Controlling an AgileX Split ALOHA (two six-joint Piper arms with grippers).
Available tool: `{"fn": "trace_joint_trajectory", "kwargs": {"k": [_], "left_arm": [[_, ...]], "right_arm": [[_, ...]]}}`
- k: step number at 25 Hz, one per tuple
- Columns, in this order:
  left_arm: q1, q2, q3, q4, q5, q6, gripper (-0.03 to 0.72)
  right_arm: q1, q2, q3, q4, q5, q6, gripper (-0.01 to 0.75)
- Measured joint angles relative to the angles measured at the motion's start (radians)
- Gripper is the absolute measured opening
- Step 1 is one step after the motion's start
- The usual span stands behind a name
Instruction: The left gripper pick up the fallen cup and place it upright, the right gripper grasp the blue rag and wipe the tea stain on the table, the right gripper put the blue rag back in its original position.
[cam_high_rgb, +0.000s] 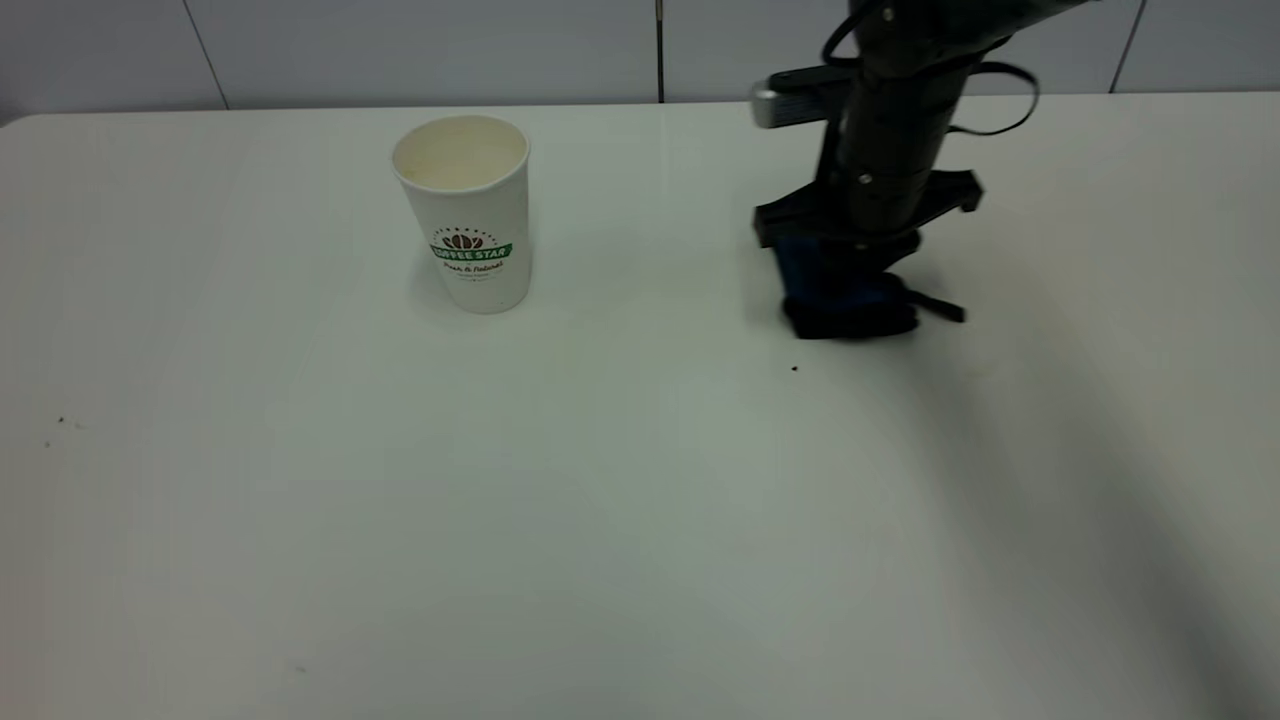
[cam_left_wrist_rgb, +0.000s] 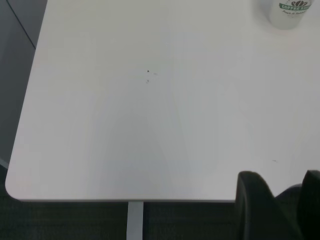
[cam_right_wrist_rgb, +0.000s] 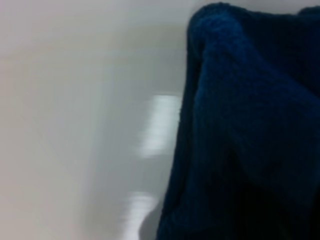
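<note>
The cup (cam_high_rgb: 465, 215) stands upright at the back left of the table (cam_high_rgb: 600, 500), mouth up and logo facing the camera; its lower part also shows in the left wrist view (cam_left_wrist_rgb: 292, 12). My right gripper (cam_high_rgb: 848, 288) points down at the back right, opening on the blue rag (cam_high_rgb: 812, 275), whose bunched lower edge rests on the tabletop with a black strap (cam_high_rgb: 940, 308) sticking out sideways. The blue rag (cam_right_wrist_rgb: 250, 125) fills much of the right wrist view and hides the fingers. A faint tea stain shows just in front of the rag, to its right. My left gripper (cam_left_wrist_rgb: 287, 205) hangs mostly closed over the table's near-left corner, far from the cup.
A tiny dark speck (cam_high_rgb: 795, 368) lies just in front of the rag, and small specks (cam_high_rgb: 60, 422) dot the left side. A rounded table corner (cam_left_wrist_rgb: 15, 187) and a table leg (cam_left_wrist_rgb: 135, 220) show in the left wrist view. A panelled wall runs behind the table.
</note>
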Motion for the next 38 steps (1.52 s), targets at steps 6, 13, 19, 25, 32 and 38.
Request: {"fn": "trace_joint_trajectory", "kwargs": {"k": [6,13,19,25,32,38], "left_arm": [[0.000,0.000,0.000,0.000,-0.001,0.000,0.241],[0.000,0.000,0.000,0.000,-0.002,0.000,0.241],[0.000,0.000,0.000,0.000,-0.003,0.000,0.241],[0.000,0.000,0.000,0.000,-0.003,0.000,0.241],[0.000,0.000,0.000,0.000,-0.003,0.000,0.241],[0.000,0.000,0.000,0.000,-0.003,0.000,0.241]], "right_arm": [[-0.101,0.012,-0.038,-0.211,0.201,0.067,0.388],[-0.145,0.003,-0.039,-0.173,0.241,-0.040,0.668],[-0.142,-0.076,-0.039,-0.095,0.283,-0.090,0.728],[-0.142,-0.235,-0.039,-0.024,0.453,-0.206,0.728],[-0.142,-0.423,-0.008,0.014,0.565,-0.257,0.727],[-0.142,-0.691,0.245,0.103,0.568,-0.268,0.724]]}}
